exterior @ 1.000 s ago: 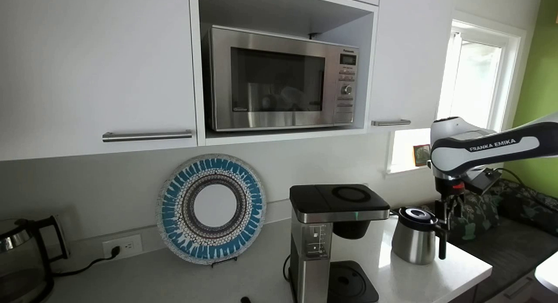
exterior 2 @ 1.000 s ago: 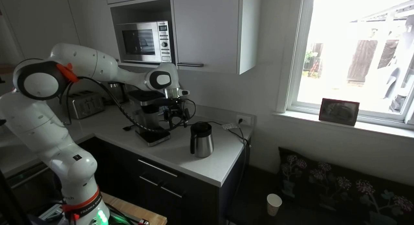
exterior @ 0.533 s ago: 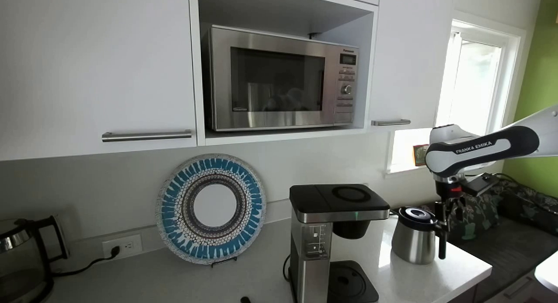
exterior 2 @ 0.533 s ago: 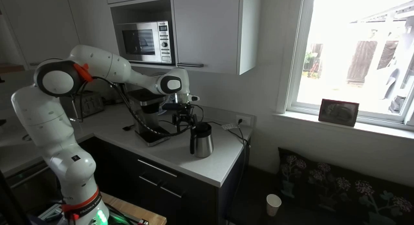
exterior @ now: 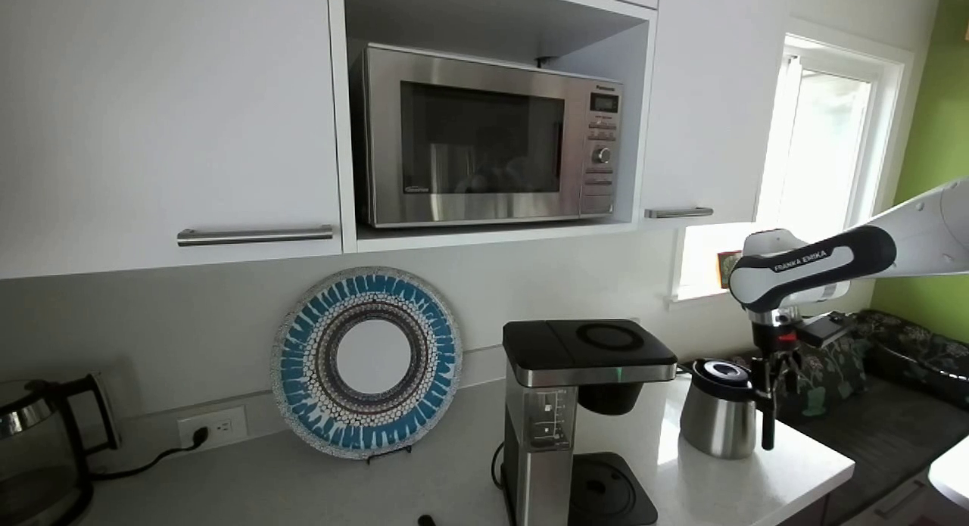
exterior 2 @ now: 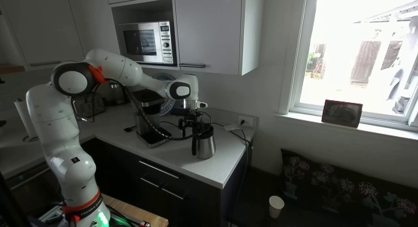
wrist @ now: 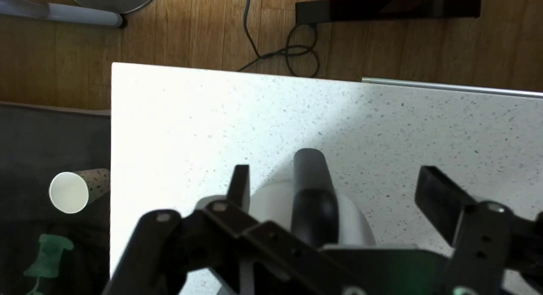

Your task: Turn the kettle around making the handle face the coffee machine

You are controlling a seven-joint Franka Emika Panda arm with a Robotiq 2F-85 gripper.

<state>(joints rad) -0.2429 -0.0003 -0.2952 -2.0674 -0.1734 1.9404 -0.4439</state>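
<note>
The stainless-steel kettle (exterior: 715,427) stands upright on the counter, also in the other exterior picture (exterior 2: 207,149). Its dark handle (exterior: 769,426) points away from the coffee machine's back wall side, toward the counter's front edge; it also shows in the wrist view (wrist: 314,189). The coffee machine (exterior: 542,465) stands beside the kettle, apart from it, and shows too in an exterior view (exterior 2: 151,121). My gripper (wrist: 333,182) is open, with its fingers on either side of the handle as seen from above. In an exterior view the gripper (exterior: 774,386) is at the handle's top. Contact cannot be told.
A white counter (wrist: 178,116) ends close to the kettle. A paper cup (exterior 2: 276,205) stands on the dark bench below. Cords and an outlet (exterior 2: 246,121) are behind the kettle. The microwave (exterior: 484,140) sits above. A corded kettle (exterior: 45,450) is at the far end.
The arm has moved toward the kettle and lower, bringing the open gripper from beside the kettle to over its handle. The kettle has not moved.
</note>
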